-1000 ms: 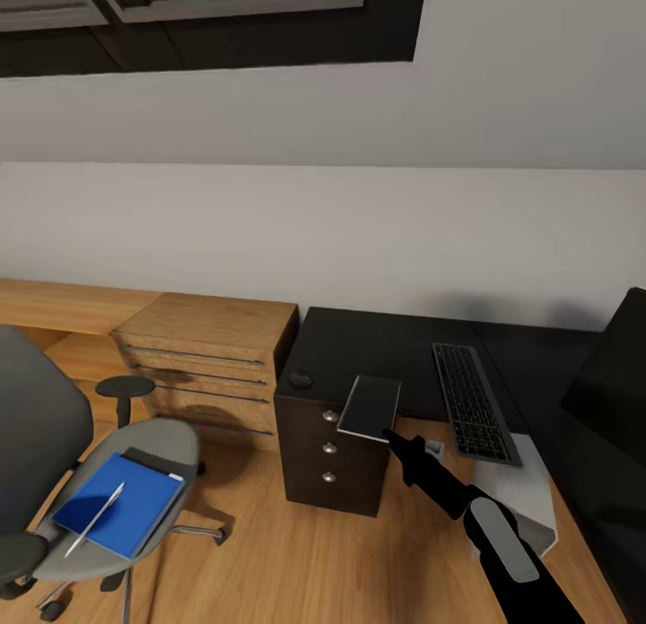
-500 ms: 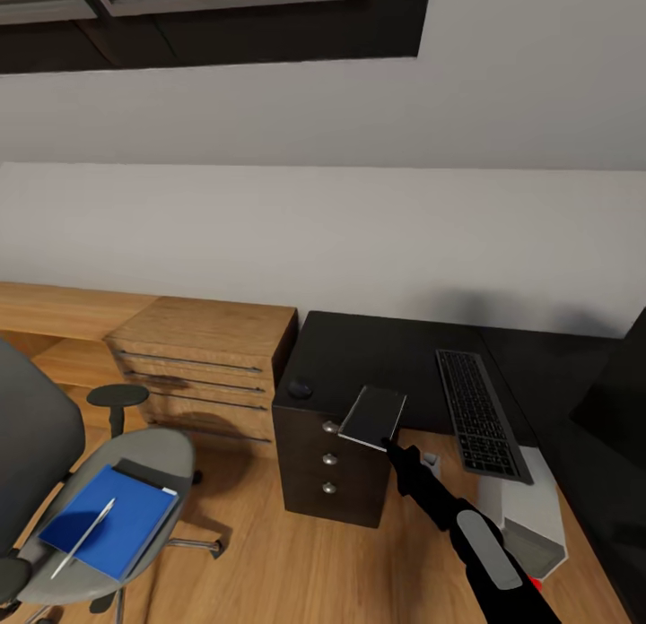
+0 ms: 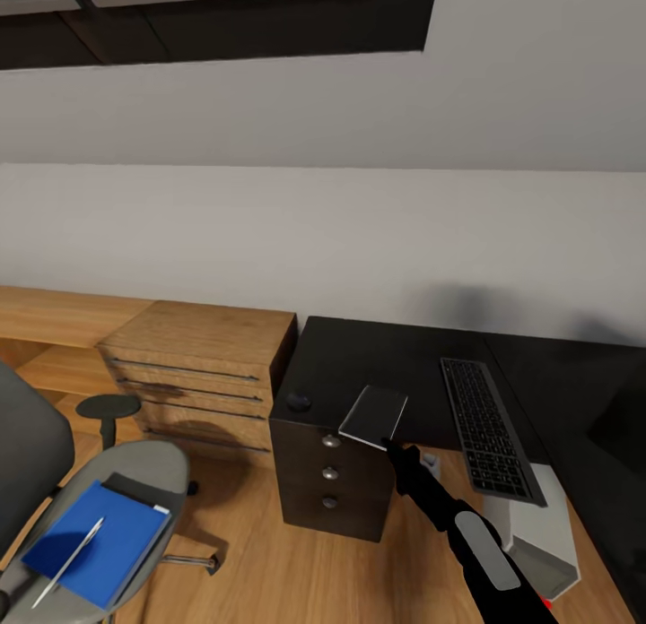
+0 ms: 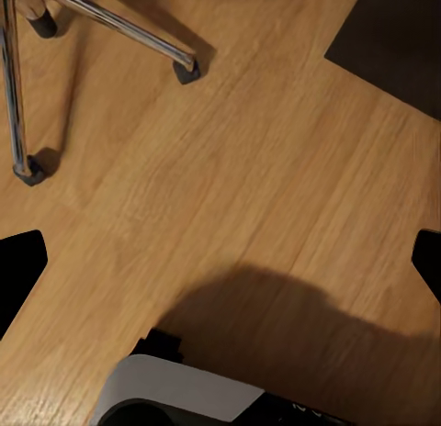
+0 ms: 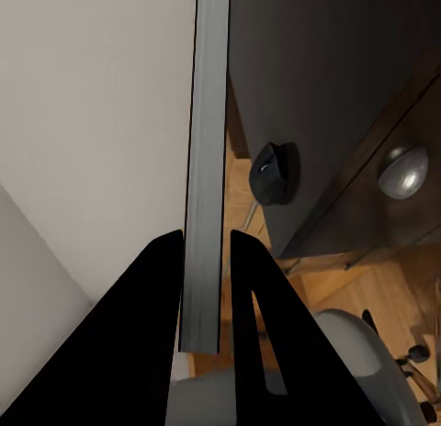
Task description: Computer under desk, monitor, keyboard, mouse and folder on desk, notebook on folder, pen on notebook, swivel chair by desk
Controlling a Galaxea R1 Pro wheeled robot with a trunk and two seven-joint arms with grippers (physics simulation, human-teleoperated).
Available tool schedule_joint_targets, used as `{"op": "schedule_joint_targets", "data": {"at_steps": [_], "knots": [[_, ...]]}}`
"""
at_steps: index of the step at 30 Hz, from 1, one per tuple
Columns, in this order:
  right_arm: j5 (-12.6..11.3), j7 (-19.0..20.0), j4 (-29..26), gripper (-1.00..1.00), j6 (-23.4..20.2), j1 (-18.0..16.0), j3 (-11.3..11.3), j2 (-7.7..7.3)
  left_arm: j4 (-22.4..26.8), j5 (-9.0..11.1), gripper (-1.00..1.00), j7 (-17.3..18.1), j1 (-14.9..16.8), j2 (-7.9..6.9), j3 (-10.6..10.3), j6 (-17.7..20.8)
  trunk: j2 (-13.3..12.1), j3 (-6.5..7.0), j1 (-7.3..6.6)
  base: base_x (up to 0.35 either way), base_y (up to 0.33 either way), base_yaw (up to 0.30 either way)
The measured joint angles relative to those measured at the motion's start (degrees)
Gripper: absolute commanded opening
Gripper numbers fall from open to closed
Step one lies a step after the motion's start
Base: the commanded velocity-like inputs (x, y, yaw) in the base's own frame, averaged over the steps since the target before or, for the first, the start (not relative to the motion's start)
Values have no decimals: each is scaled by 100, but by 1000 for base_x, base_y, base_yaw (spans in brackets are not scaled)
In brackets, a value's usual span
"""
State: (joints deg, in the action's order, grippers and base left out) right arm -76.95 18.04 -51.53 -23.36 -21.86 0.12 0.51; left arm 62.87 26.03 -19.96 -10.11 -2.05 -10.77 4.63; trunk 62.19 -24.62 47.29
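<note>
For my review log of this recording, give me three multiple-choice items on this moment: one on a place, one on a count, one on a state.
1. Where does the flat bright blue folder lie?
A. on the grey swivel chair seat
B. on the glossy black desk
C. on the floor

2. How many silver knobs show on the black drawer front?
A. one
B. three
C. five

3. What is the right end effector doing?
A. hanging open
B. shut on the thin dark grey notebook
C. shut on the small black mouse

Answers: 1 A, the folder rests on the seat with the silvery pen on it. 2 B, three knobs in a column. 3 B, both fingers clamp the notebook's edge.
</note>
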Motion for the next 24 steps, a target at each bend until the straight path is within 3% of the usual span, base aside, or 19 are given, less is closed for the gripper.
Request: {"op": "schedule_joint_targets", "data": {"at_steps": [7, 24], "knots": [[-26, 0, 9, -100, 1, 0, -2, -4, 0, 0, 100, -3, 0, -15, -201, -3, 0, 0, 0, 151, 0, 0], [-22, 0, 156, -100, 1, 0, -7, -7, 0, 9, 100, -16, 0, -16, -231, 7, 0, 0, 1, 6, 0, 0]]}}
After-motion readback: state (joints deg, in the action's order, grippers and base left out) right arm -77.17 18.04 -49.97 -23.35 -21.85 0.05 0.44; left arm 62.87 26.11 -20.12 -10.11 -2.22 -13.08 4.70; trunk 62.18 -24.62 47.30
